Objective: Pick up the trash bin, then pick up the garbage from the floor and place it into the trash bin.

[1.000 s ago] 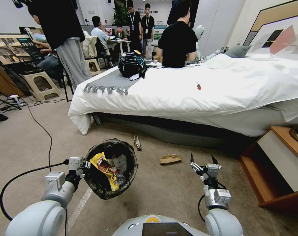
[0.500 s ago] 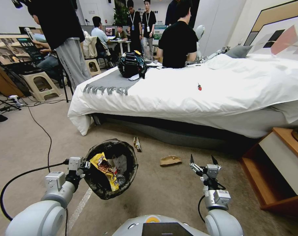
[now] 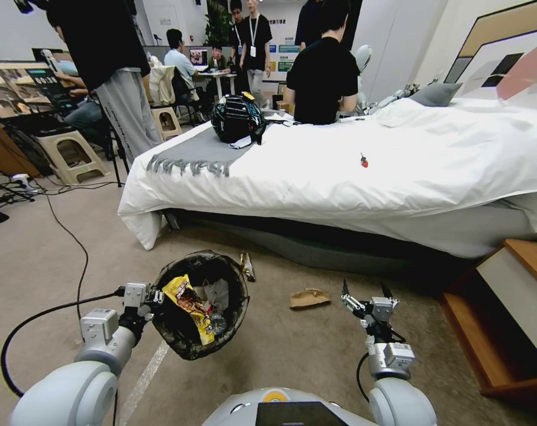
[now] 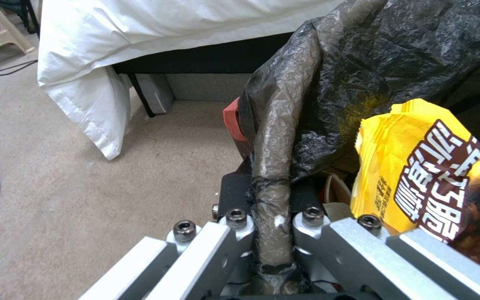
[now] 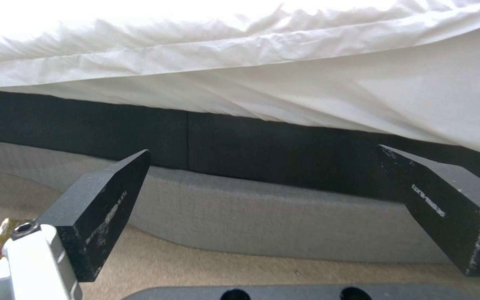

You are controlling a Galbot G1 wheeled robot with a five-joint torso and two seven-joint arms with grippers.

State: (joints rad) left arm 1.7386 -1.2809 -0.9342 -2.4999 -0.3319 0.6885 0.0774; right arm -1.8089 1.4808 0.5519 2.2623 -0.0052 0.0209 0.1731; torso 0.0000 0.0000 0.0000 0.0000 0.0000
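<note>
The trash bin [image 3: 204,257], lined with a crinkled black bag, hangs tilted above the carpet. My left gripper [image 3: 155,296] is shut on its left rim. In the left wrist view the left gripper [image 4: 273,227] clamps the bag-wrapped rim [image 4: 276,137]. A yellow snack wrapper [image 3: 189,305] and white scraps lie inside the bin. On the floor, garbage remains beside the bed: a brown paper scrap [image 3: 309,297] and a small wrapper [image 3: 246,266]. My right gripper [image 3: 366,291] is open and holds nothing, just right of the paper scrap. In the right wrist view the right gripper [image 5: 262,154] faces the bed base.
A white-covered bed [image 3: 351,177] stands ahead with a dark helmet [image 3: 238,118] on it. A wooden nightstand [image 3: 511,331] is at the right. A black cable [image 3: 73,242] runs over the carpet on the left. People and stools stand behind.
The whole head view has shifted: bed and nightstand sit lower and further right, so the camera moved. Both arms and the held bin keep their pose.
</note>
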